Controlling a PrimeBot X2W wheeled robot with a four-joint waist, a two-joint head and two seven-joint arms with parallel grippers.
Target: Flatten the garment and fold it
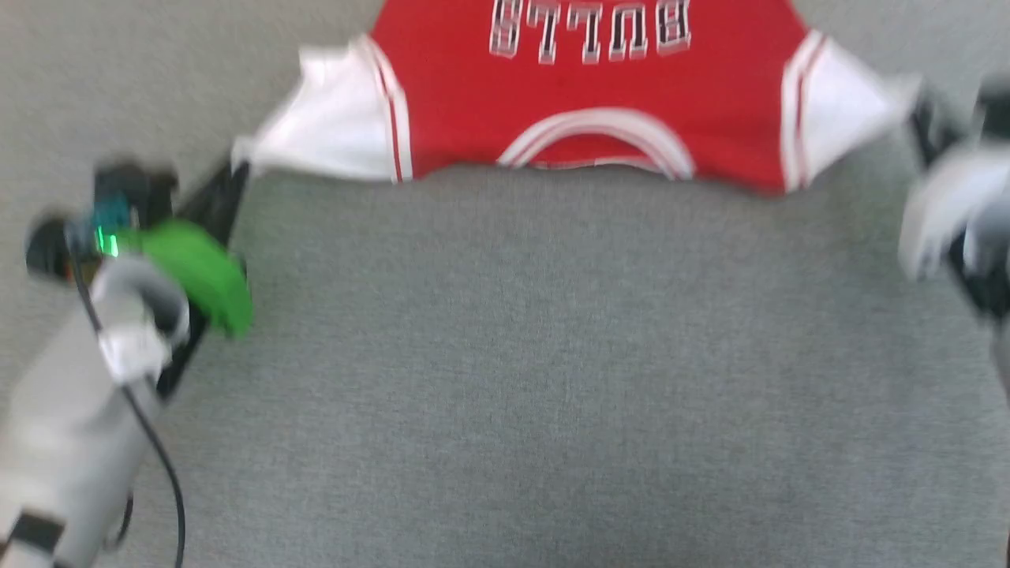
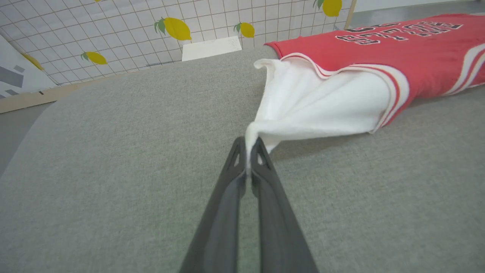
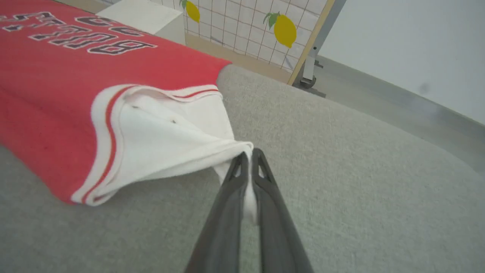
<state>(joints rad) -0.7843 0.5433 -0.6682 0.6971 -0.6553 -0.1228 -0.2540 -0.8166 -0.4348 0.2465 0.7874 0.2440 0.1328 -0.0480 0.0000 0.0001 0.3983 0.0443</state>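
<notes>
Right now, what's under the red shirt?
A grey fabric surface lies under the red shirt. The left end effector and right end effector pinch the white sleeve tips up, showing shadowed grey beneath. Anything under the flat red middle is covered.

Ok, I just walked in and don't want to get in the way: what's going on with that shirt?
A two-armed robot is handling a red jersey-style T-shirt with white short sleeves, which lies lettering-up on a grey fabric-covered surface. Its left hand is shut on the tip of one sleeve and its right hand is shut on the tip of the other. The sleeves are drawn out to either side. The shirt is spread out but not yet folded.
</notes>
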